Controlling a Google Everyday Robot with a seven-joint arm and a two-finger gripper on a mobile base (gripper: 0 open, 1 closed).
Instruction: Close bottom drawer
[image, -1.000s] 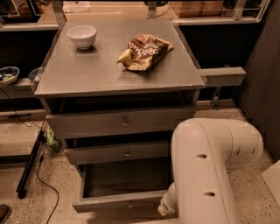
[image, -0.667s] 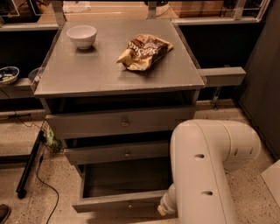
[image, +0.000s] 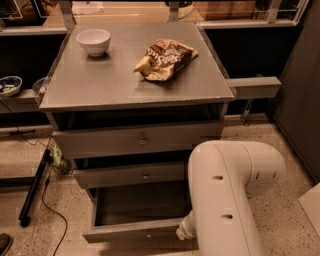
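Observation:
The bottom drawer (image: 131, 231) is the lowest of three grey drawers in the cabinet and is pulled out, so its dark box (image: 140, 202) shows. Its shallow front panel runs along the bottom of the camera view. My white arm (image: 227, 195) comes in from the lower right. My gripper (image: 184, 231) is at the right end of the bottom drawer's front panel and is mostly hidden behind the arm. The middle drawer (image: 131, 175) and the wider top drawer (image: 140, 140) stand slightly out.
On the cabinet top (image: 100, 80) are a white bowl (image: 94, 41) and a crumpled snack bag (image: 165, 59). A black stand leg and cable (image: 35, 187) lie on the floor at left. A grey bar (image: 252, 87) sticks out at right.
My arm has shifted slightly to the left. The bottom drawer stays pulled out about as far as before.

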